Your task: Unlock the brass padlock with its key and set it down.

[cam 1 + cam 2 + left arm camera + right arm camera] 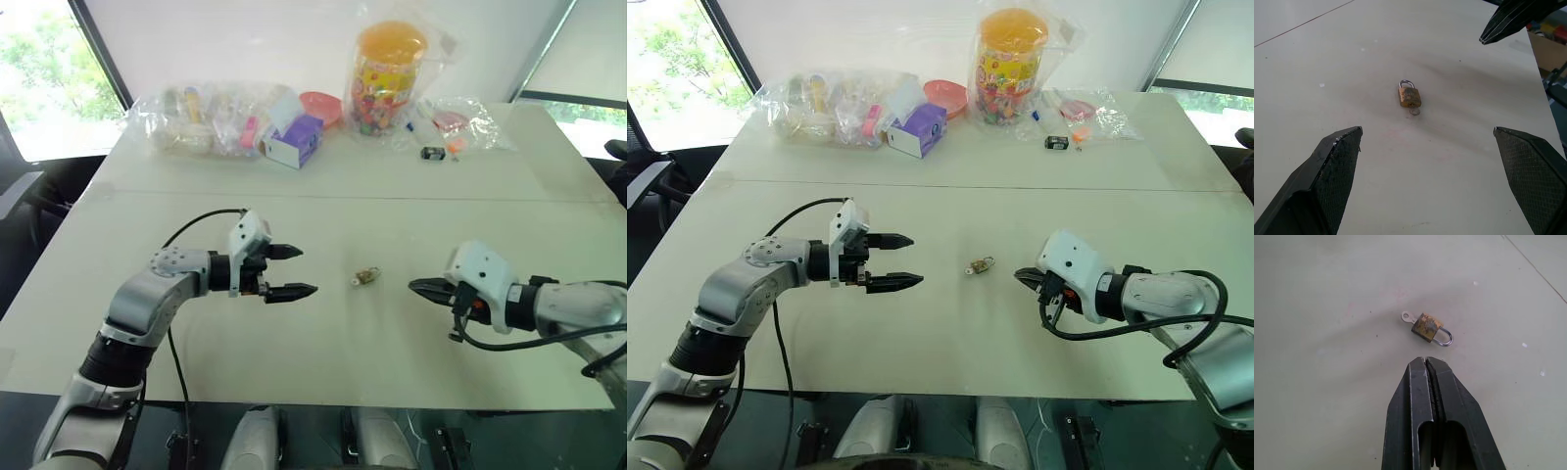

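While lying flat mid-table, well clear of every edge: brass padlock (366, 277), key (1407, 317) protruding from its base. On bare table (323, 343) all round. To either side, left gripper (291, 271) spread wide, right gripper (423, 288) pinched shut, both empty. No legible writing on lock.
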`<state>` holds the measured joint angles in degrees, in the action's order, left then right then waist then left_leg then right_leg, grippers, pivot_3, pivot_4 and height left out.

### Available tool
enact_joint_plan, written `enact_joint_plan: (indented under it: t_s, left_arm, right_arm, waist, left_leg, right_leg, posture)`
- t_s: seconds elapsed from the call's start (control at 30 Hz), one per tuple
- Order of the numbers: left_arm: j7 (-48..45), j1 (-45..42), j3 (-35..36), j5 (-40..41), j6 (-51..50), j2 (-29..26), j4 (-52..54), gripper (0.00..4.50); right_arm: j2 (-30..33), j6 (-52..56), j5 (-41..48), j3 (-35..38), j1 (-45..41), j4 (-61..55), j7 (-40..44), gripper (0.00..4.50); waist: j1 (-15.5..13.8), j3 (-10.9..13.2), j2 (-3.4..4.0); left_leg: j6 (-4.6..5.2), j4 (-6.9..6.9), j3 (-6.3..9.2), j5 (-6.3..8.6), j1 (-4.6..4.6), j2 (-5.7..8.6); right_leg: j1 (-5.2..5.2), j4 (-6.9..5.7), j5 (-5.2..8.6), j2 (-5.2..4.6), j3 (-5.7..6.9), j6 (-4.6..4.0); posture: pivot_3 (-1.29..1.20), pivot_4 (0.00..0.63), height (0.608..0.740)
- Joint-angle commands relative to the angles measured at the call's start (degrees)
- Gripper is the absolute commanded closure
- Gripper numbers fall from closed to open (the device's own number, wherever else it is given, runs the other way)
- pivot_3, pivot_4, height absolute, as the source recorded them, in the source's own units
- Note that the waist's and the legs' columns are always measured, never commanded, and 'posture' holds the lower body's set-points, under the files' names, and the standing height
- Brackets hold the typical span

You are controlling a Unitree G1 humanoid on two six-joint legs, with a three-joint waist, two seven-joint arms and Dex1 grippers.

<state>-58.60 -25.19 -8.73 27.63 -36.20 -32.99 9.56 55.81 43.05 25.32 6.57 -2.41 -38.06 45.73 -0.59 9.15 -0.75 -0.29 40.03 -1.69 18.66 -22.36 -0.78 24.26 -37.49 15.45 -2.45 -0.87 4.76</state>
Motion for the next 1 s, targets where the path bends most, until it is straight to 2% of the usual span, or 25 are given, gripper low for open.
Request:
enact_joint_plan:
  t_s: [0.03,0.23,0.3,0.33,0.43,0.53,0.57,0.83,1.0]
  left_arm:
    - [-0.1,-1.6,0.0,0.0,1.2,1.1,0.1,0.03]
    - [-0.7,-2.4,-0.1,-0.6,1.9,1.6,-1.0,0.03]
    - [-0.8,-2.4,-0.1,-0.7,2.0,1.5,-0.9,0.00]
    - [-0.8,-2.5,0.0,-0.7,1.9,1.4,-0.9,0.00]
    - [-0.5,-2.6,0.4,-0.6,1.7,1.1,-0.4,0.00]
    - [-0.4,-1.9,0.8,-0.7,1.6,0.3,0.3,0.00]
    - [-0.3,-1.5,0.8,-0.7,1.7,-0.1,0.8,0.00]
    - [0.8,0.1,2.1,0.2,-0.2,-2.0,4.3,0.00]
    - [1.3,0.5,2.4,0.4,-0.8,-2.3,5.2,0.00]
  right_arm:
    - [0.9,-3.1,-1.2,-0.8,-2.6,1.0,1.7,4.50]
    - [0.6,-10.9,-6.4,-9.0,-10.6,10.9,7.9,4.50]
    - [-0.5,-14.5,-9.1,-13.4,-15.9,17.3,11.2,3.98]
    - [-1.0,-16.2,-10.4,-15.4,-18.4,20.5,13.0,3.65]
    - [-3.2,-22.4,-15.0,-20.8,-24.8,29.9,16.9,2.18]
    - [-6.1,-26.8,-17.5,-23.4,-28.8,37.1,19.5,0.50]
    - [-7.3,-28.4,-18.3,-24.1,-30.0,39.8,20.3,0.07]
    - [-18.0,-41.3,-22.6,-25.9,-38.2,63.2,22.3,0.02]
    - [-20.9,-44.8,-23.6,-25.5,-40.4,69.4,23.6,0.02]
  waist:
    - [0.0,0.0,0.00]
    - [0.1,0.0,0.00]
    - [0.5,0.0,0.00]
    - [0.5,0.0,0.01]
    - [0.7,0.0,0.01]
    - [1.0,0.0,0.01]
    - [1.1,0.0,0.01]
    - [1.4,0.0,0.02]
    - [1.5,0.0,0.02]
  left_leg:
    - [0.00,0.00,0.00,0.00,0.00,0.00]
    - [0.00,0.02,-0.01,0.00,0.00,0.01]
    - [0.00,0.02,-0.02,0.00,0.01,0.01]
    - [0.00,0.02,-0.03,0.00,0.02,0.01]
    - [-0.01,0.00,-0.02,-0.01,0.03,-0.01]
    - [-0.01,0.00,-0.02,-0.01,0.00,-0.01]
    - [-0.01,0.01,-0.03,-0.01,0.00,-0.01]
    - [-0.03,0.02,-0.05,-0.02,0.00,-0.02]
    - [-0.06,0.01,-0.06,-0.03,0.03,-0.04]
  right_leg:
    - [0.00,0.00,0.00,0.00,0.00,0.00]
    - [0.00,0.00,0.00,0.02,0.00,0.00]
    - [0.00,0.00,0.00,0.02,0.00,0.00]
    - [0.01,-0.01,0.00,0.02,0.00,0.00]
    - [0.03,-0.02,0.00,0.03,0.01,0.00]
    - [0.04,-0.02,0.00,-0.04,0.01,0.00]
    - [0.04,-0.02,0.00,-0.06,0.01,0.01]
    - [0.06,-0.05,-0.01,-0.11,0.00,0.01]
    - [0.07,-0.10,-0.01,-0.12,-0.01,0.01]
  posture:
    - [0.00,0.150,0.735]
    - [0.00,0.150,0.735]
    - [0.00,0.150,0.735]
    - [0.00,0.150,0.735]
    - [0.00,0.150,0.735]
    - [0.00,0.150,0.735]
    - [0.00,0.150,0.735]
    - [0.00,0.150,0.735]
    - [0.00,0.150,0.735]
